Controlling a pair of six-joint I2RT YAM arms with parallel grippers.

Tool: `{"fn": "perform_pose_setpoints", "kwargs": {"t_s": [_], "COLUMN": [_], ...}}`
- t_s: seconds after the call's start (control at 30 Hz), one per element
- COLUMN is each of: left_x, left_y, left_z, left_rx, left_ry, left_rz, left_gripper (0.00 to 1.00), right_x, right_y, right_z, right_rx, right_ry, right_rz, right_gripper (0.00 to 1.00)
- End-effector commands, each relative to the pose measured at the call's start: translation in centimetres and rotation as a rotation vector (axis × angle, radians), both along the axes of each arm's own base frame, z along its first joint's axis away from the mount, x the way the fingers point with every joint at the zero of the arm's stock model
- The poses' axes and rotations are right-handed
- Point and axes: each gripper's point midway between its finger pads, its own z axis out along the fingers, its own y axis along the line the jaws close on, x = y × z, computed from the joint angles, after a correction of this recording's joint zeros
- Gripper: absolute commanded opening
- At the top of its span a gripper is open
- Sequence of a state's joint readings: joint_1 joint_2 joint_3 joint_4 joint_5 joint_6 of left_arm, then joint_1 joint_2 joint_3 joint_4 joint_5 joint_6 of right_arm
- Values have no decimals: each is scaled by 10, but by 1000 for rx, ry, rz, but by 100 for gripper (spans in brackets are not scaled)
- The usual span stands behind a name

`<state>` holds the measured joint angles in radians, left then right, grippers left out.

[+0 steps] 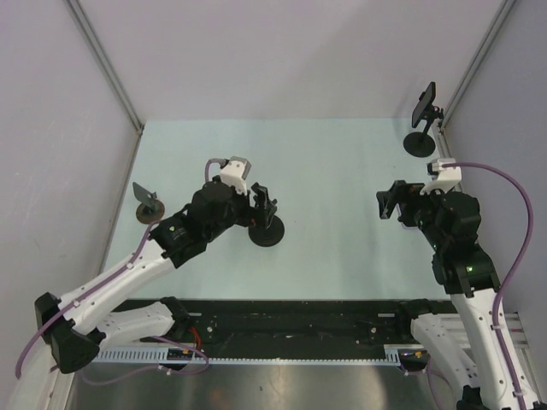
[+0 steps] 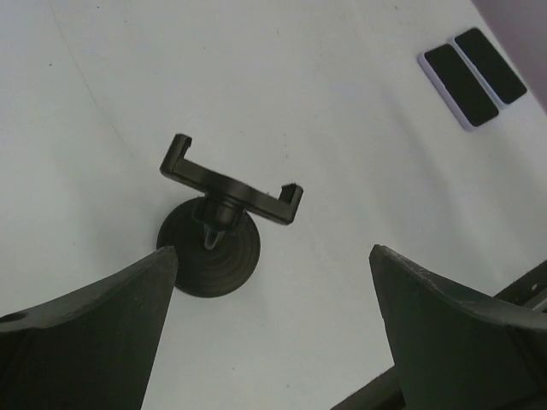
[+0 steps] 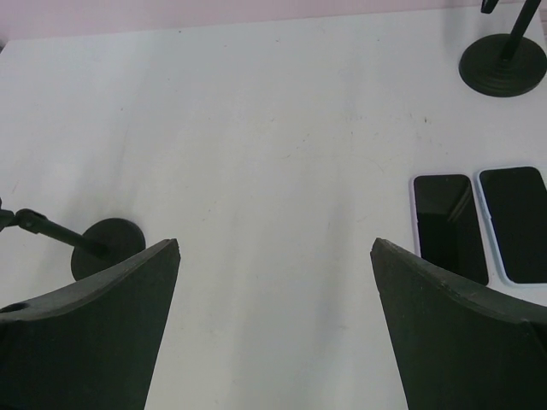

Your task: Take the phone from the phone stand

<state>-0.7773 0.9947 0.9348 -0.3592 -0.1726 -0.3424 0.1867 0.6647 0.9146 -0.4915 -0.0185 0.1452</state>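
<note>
**Phone sits in corner stand, both pincers wide and empty**

The dark, slim phone [image 1: 425,104] is clipped upright in the black round-based phone stand [image 1: 419,143], beyond and to the right of the right pincer [image 1: 390,203]. That pincer's jaws are spread wide with nothing between them, apparently ready for the reach. The left pincer [image 2: 272,256], equally wide and empty, hovers just above a second black stand [image 2: 224,209] whose clamp is bare. Two dark-screened phones with pale edges [image 3: 449,226] lie flat on the pale counter [image 3: 273,128] just right of the right pincer, likely set there out of the way.
</note>
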Motion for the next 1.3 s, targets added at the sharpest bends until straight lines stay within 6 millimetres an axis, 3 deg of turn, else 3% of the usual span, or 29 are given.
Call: {"fn": "perform_pose_setpoints", "kwargs": {"t_s": [0.0, 0.27, 0.37, 0.6, 0.8, 1.07, 1.17, 1.27], "left_x": [24, 59, 67, 69, 72, 89, 97, 103], "left_y": [-2, -9, -12, -16, -11, 22, 37, 52], "left_z": [22, 19, 13, -7, -10, 4, 5, 9], "left_rx": [-89, -3, 29, 65, 79, 89, 97, 104], "left_ry": [-7, -23, -21, 20, 24, -2, 8, 0], "left_rz": [190, 288, 304, 300, 315, 339, 335, 348], "left_gripper": [100, 100, 95, 73, 52, 9, 0, 0], "right_x": [-11, -22, -27, -35, -40, -44, -44, -43], "right_y": [-5, -5, -4, -6, -4, -5, -5, -3], "right_z": [-7, -10, -12, -14, -16, -19, -20, -22], "right_rx": [-46, -137, -176, -231, -243, -246, -244, -247], "right_ry": [7, -39, -51, -108, -139, -153, -157, -153], "right_rz": [0, 6, 8, -2, 3, 1, 2, 6], "right_gripper": [100, 100, 100, 100, 100, 100, 100, 99]}}
